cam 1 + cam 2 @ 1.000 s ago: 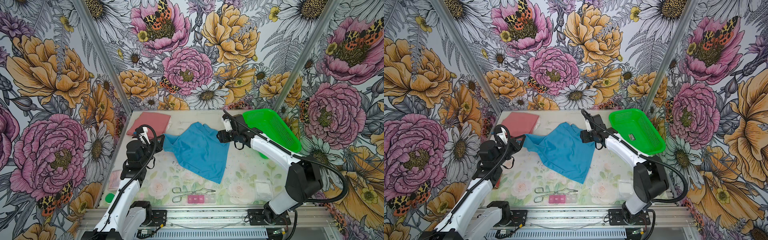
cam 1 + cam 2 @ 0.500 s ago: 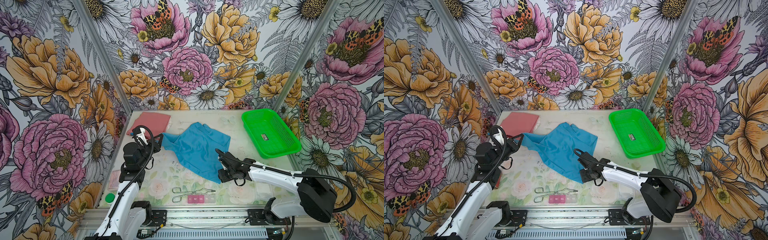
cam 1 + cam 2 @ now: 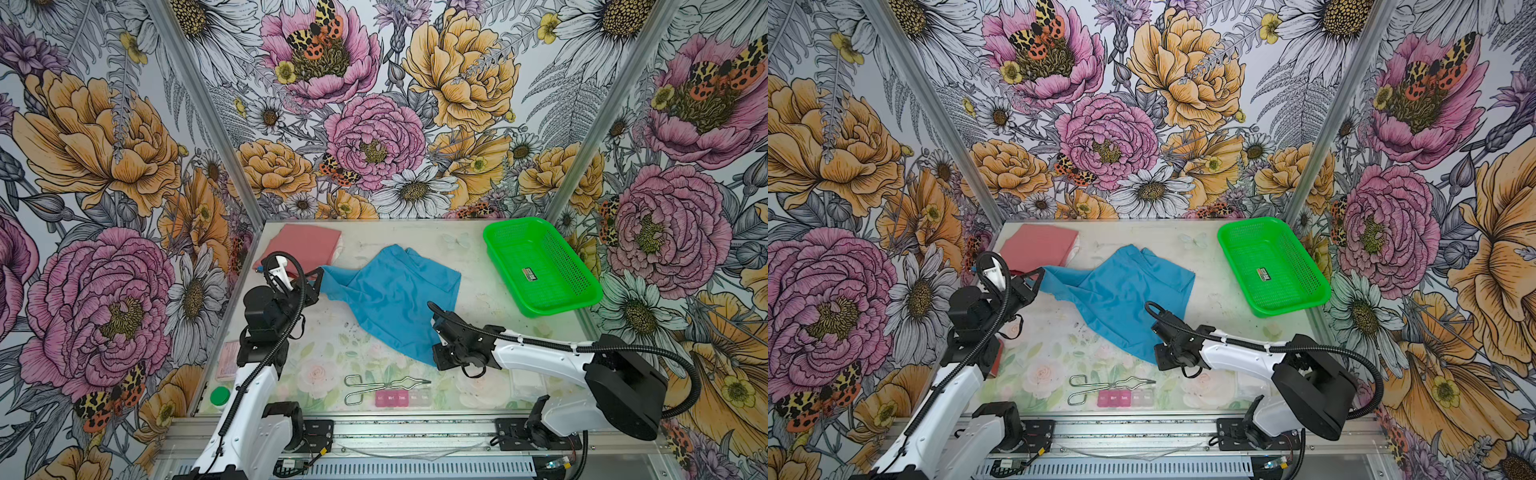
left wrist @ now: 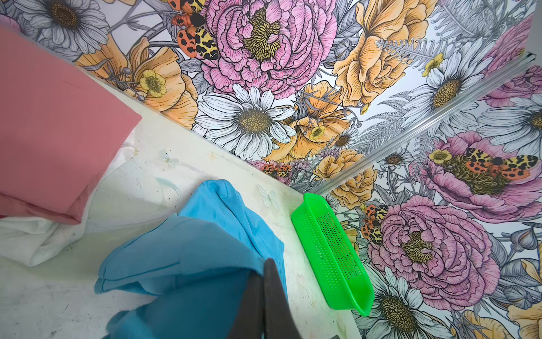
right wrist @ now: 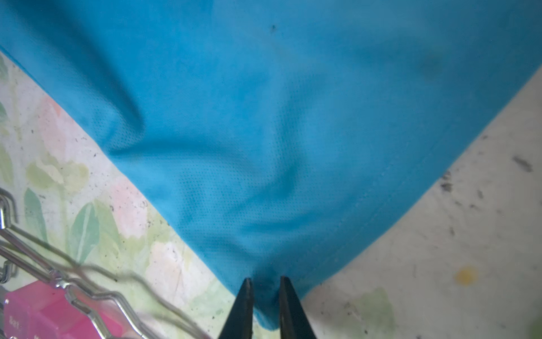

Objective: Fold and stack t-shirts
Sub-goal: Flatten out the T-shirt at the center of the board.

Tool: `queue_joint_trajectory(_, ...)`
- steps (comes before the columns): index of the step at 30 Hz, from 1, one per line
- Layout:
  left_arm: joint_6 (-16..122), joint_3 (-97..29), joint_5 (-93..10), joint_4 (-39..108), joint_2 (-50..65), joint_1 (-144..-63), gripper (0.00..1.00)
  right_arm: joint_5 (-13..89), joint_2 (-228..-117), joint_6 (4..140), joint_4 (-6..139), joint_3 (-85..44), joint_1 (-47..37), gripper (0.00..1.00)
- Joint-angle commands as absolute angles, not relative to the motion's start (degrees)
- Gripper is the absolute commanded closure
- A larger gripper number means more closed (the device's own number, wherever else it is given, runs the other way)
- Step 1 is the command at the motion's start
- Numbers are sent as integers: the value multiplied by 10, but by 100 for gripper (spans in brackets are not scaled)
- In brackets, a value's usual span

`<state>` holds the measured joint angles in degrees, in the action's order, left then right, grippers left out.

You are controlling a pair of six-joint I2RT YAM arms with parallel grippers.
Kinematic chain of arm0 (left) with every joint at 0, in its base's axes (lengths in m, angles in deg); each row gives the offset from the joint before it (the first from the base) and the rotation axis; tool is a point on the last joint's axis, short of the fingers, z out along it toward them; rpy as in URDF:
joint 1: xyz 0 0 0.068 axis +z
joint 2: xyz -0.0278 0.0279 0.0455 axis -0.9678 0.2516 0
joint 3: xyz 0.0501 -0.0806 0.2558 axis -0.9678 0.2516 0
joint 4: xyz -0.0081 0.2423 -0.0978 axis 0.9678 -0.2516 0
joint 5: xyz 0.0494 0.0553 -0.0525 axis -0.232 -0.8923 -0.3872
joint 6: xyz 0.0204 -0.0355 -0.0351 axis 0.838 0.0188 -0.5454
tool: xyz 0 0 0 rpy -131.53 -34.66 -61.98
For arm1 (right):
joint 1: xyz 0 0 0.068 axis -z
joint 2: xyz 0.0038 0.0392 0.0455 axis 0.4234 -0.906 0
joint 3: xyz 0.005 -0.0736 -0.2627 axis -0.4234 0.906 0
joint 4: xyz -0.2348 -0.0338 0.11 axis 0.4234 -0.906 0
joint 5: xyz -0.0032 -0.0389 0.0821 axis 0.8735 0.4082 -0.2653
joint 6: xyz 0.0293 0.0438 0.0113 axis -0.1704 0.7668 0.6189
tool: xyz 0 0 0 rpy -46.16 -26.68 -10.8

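Observation:
A sky-blue t-shirt (image 3: 390,299) (image 3: 1121,299) lies spread and wrinkled mid-table. My left gripper (image 3: 318,276) (image 4: 265,264) is shut on its left corner, which is lifted well off the table. At the shirt's near corner (image 5: 293,117), my right gripper (image 3: 436,361) (image 5: 264,281) is low on the table. Its jaws are part open around the blue cloth. A folded salmon-pink t-shirt (image 3: 303,245) (image 4: 52,117) rests at the back left. It lies on a white t-shirt (image 4: 35,237) that peeks out beneath.
A green mesh basket (image 3: 548,309) (image 4: 360,305) stands at the back right. Metal tongs (image 3: 374,384) and a pink pill box (image 3: 401,397) lie near the front edge. A green lid (image 3: 219,395) sits front left, a white gauze square (image 3: 528,380) front right.
The right arm swung from the back by the basket to the blue shirt's near corner, and its jaws partly closed around the cloth. The left gripper kept its hold.

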<state>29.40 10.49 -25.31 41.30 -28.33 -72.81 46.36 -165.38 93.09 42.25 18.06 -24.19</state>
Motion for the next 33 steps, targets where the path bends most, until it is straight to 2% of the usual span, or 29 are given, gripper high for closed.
queue_joint_trajectory(1, 286, 110, -239, 438, -293, -722, 100, 457, -1655, 952, 444, 193, -246, 78)
queue_joint_trajectory(4, 284, 111, -237, 441, -295, -722, 100, 467, -1654, 956, 445, 198, -251, 72)
queue_joint_trajectory(15, 282, 112, -234, 441, -300, -716, 100, 504, -1711, 964, 442, 189, -305, 71)
queue_joint_trajectory(21, 281, 114, -234, 442, -300, -713, 100, 527, -1717, 971, 424, 199, -328, 87)
queue_joint_trajectory(24, 280, 114, -235, 443, -300, -713, 100, 545, -1711, 971, 401, 199, -334, 100)
queue_joint_trajectory(33, 278, 110, -231, 444, -298, -712, 100, 567, -1565, 935, 332, 176, -288, 100)
